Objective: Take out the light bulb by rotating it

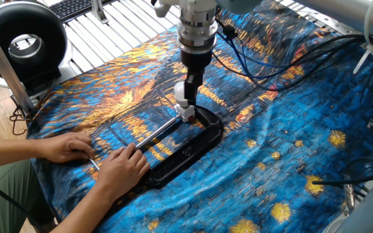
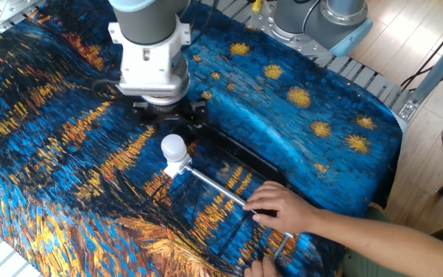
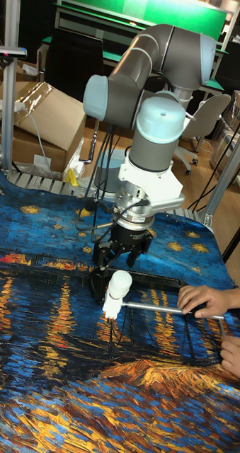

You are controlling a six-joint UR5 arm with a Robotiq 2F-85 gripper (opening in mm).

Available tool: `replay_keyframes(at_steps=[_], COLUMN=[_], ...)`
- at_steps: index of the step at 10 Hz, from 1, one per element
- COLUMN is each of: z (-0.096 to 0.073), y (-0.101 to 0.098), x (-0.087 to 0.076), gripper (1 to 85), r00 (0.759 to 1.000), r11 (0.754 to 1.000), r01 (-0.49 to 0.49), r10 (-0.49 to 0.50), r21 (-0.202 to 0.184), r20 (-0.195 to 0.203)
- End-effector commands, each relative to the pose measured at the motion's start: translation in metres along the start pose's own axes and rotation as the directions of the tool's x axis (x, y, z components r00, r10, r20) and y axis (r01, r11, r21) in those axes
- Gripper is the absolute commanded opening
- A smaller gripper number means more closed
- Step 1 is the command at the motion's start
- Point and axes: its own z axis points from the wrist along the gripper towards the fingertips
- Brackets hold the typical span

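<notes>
The light bulb is small, white and frosted, and stands upright in a white socket at the end of a metal rod. In the tall fixed view the light bulb sits just below my gripper, whose black fingers are spread to either side above its globe. My gripper is open and holds nothing. From one fixed view the gripper partly covers the light bulb.
A black tray lies under the socket on the blue and orange patterned cloth. A person's hands press on the rod's near end; one hand grips it. Cables trail behind the arm.
</notes>
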Motion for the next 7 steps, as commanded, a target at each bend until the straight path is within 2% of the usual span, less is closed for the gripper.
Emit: replay_keyframes(at_steps=[1,5,7], z=[-0.003,0.000,0.001], y=[0.011,0.002,-0.001], x=[-0.011,-0.016,-0.014], gripper=[66.7,64.7,60.3], r00=[0.984,0.978,0.974], r11=[0.983,0.978,0.974], r01=[-0.178,-0.208,-0.227], r10=[0.179,0.208,0.227], r21=[-0.045,-0.009,0.005], r20=[0.019,0.018,0.008])
